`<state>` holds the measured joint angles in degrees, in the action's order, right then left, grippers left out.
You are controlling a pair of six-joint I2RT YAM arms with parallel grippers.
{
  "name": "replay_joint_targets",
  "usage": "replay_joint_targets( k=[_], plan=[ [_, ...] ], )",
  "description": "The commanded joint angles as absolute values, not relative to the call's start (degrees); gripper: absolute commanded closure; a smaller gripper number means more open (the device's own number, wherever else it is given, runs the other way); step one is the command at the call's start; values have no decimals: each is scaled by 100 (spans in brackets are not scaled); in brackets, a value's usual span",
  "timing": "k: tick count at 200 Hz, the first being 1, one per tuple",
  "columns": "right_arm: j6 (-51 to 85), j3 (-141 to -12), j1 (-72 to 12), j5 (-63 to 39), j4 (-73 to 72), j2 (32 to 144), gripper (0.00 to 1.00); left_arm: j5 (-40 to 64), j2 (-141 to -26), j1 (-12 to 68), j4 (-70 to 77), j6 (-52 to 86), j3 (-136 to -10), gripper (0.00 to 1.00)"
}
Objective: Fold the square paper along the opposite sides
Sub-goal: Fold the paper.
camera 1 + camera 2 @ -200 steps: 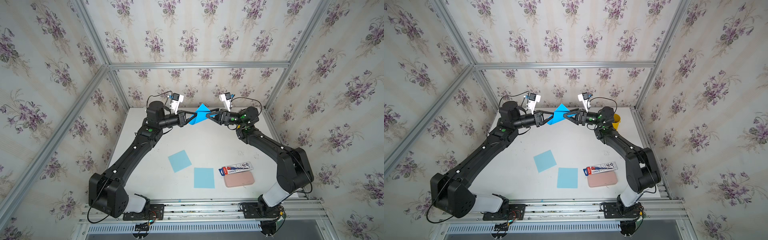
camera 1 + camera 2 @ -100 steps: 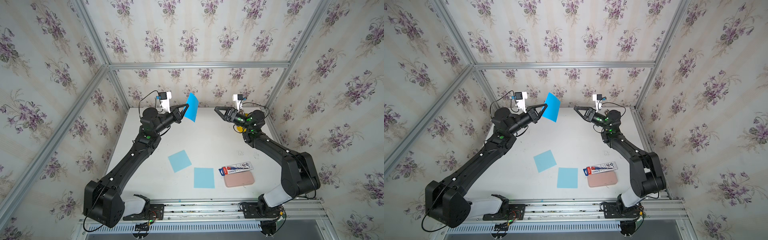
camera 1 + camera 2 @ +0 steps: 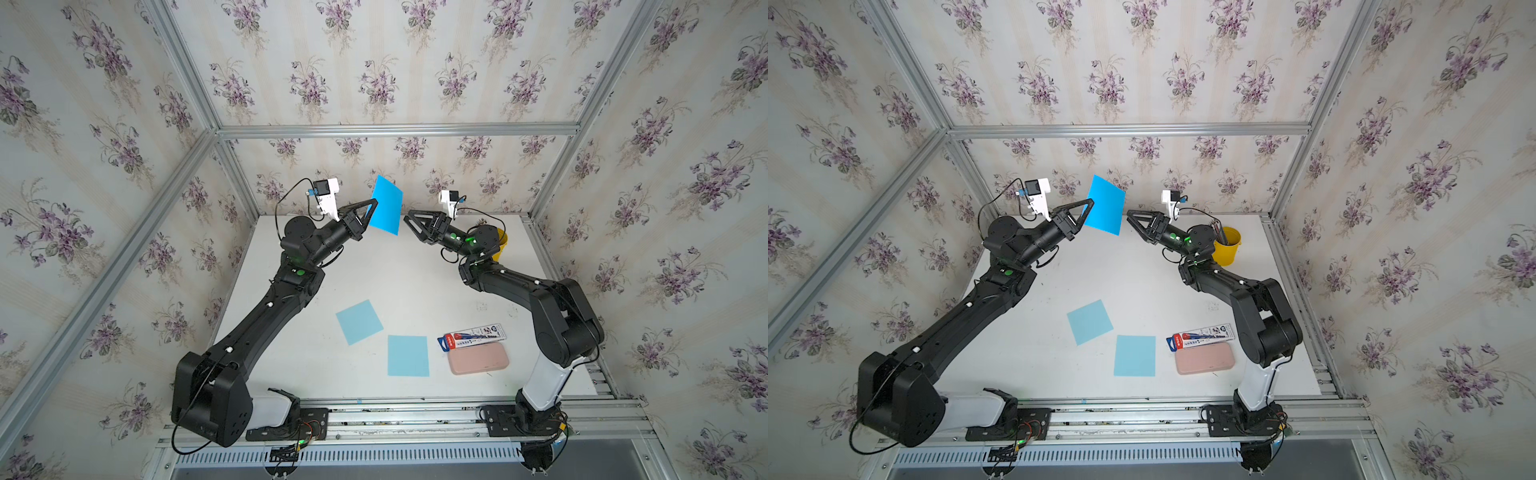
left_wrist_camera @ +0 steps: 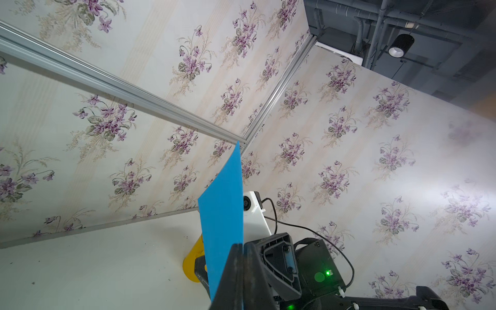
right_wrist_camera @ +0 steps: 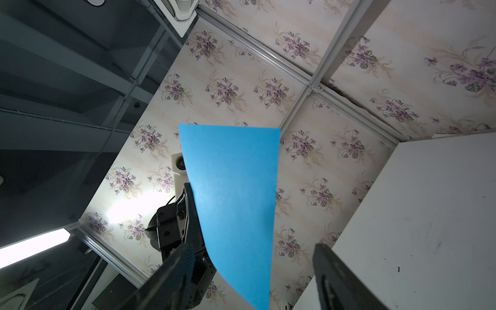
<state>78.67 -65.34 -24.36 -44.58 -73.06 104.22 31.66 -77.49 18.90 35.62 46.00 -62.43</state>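
Observation:
A bright blue paper (image 3: 386,205) (image 3: 1105,205) hangs in the air above the back of the white table (image 3: 395,282), standing nearly on edge and longer than wide. My left gripper (image 3: 374,203) (image 3: 1090,202) is shut on its left edge; in the left wrist view the paper (image 4: 222,214) rises straight out of the closed left gripper (image 4: 243,248). My right gripper (image 3: 411,224) (image 3: 1134,224) stands open just right of the sheet, clear of it. The right wrist view has the paper (image 5: 236,188) ahead of the right gripper (image 5: 251,247), whose jaws are spread.
Two pale blue square sheets (image 3: 359,322) (image 3: 408,355) lie flat near the table's front. A pink case (image 3: 478,358) and a pen pack (image 3: 471,334) lie to their right. A yellow cup (image 3: 1226,245) stands at the back right, behind the right arm.
A second ago both grippers met at the paper. The right one let go, opened and drew back; the left swung the paper up and left. The right one has since come closer again.

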Motion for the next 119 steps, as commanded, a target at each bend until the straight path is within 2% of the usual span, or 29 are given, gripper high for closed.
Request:
replay_joint_targets(
  k=[1, 32, 59, 81, 91, 110, 119],
  plan=[
    [8183, -6803, -2530, -4471, -7855, 10509, 25, 3253, -7786, 1890, 3925, 4734, -6275, 100],
    [8297, -7021, -2567, -4524, -7858, 10670, 27, 3290, -7848, 1890, 4116, 4885, -6275, 100],
    [8411, -7101, -2571, -4563, -7988, 10740, 36, 3311, -7857, 1890, 4118, 4887, -6288, 100],
    [8411, -7085, -2547, -4581, -8037, 10718, 55, 3310, -7840, 1890, 4025, 4805, -6293, 100],
    [8397, -7067, -2519, -4588, -8035, 10702, 69, 3313, -7831, 1890, 3974, 4766, -6284, 100],
    [8352, -7057, -2457, -4650, -8024, 10678, 90, 3333, -7855, 1890, 3948, 4763, -6267, 95],
    [8320, -7060, -2420, -4713, -8016, 10666, 97, 3371, -7857, 1890, 3926, 4764, -6274, 89]
  ],
)
